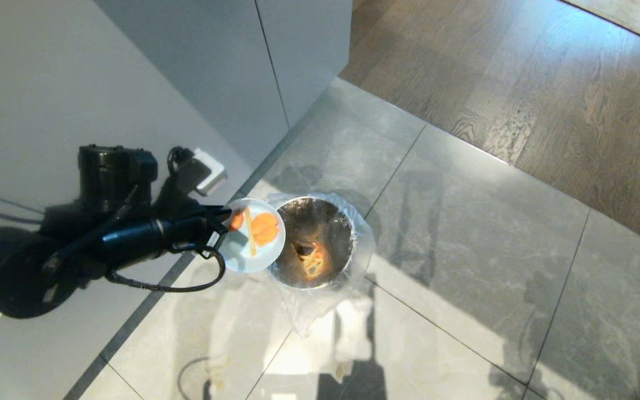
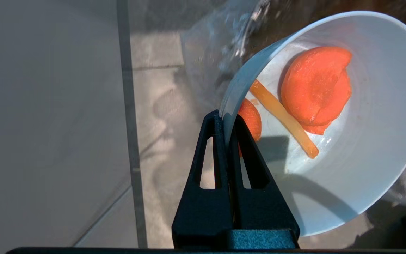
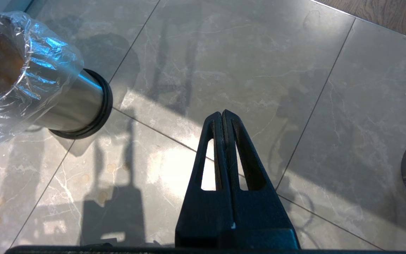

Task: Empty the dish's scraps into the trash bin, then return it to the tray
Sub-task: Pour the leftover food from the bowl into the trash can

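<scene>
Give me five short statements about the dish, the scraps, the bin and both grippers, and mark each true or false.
1. The left gripper pinches the dish by its rim. True.
2. The dish is empty. False: the scraps, orange chunks and a pale stick, lie in it.
3. The trash bin has a clear plastic liner. True.
4. The right gripper holds a spoon. False: it is shut on nothing, above the floor tiles.
5. The bin is empty. False: some pieces lie inside.
</scene>
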You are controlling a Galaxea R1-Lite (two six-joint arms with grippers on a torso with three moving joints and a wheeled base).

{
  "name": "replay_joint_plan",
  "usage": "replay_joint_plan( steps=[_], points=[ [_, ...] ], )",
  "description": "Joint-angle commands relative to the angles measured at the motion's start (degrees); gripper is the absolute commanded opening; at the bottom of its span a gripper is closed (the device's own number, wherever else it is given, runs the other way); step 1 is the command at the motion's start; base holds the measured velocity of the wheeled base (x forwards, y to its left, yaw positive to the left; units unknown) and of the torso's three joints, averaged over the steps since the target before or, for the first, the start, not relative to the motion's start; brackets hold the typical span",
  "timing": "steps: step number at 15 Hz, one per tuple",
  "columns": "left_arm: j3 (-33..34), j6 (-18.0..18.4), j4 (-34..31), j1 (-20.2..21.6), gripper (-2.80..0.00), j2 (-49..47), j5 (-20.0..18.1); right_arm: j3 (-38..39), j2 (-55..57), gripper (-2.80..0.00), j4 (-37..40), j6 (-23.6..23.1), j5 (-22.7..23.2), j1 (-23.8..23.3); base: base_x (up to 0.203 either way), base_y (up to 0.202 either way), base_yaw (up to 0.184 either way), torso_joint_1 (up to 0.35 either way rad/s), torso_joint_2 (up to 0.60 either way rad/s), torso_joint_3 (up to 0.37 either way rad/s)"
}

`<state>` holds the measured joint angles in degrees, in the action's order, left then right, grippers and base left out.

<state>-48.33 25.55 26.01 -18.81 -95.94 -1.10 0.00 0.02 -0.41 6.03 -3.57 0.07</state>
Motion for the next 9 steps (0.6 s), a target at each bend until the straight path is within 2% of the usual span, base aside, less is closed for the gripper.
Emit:
replay_joint_plan(
  steps=[1,3,7,9],
  points=[
    [-2.8,0.2,0.6,-2.5,-2.8,-2.7,0.0,0.0,0.0,-2.8,0.0,0.0,0.0,0.0,0.0,0.0,0.0,0.0,0.0,0.0],
    [-3.9,0.1,4.2,-5.3,-2.8,-4.4,0.0,0.0,0.0,-2.8,0.0,0.0,0.0,0.0,0.0,0.0,0.0,0.0,0.0,0.0],
    [-3.5,0.7,20.3,-8.5,-2.8,-8.3,0.0,0.0,0.0,-2.8,0.0,0.0,0.1,0.0,0.0,0.0,0.0,0.0,0.0,0.0],
    [-3.3,3.3,23.3,-9.8,-2.8,-8.9,0.0,0.0,0.0,-2.8,0.0,0.0,0.0,0.0,0.0,0.0,0.0,0.0,0.0,0.0]
  ],
)
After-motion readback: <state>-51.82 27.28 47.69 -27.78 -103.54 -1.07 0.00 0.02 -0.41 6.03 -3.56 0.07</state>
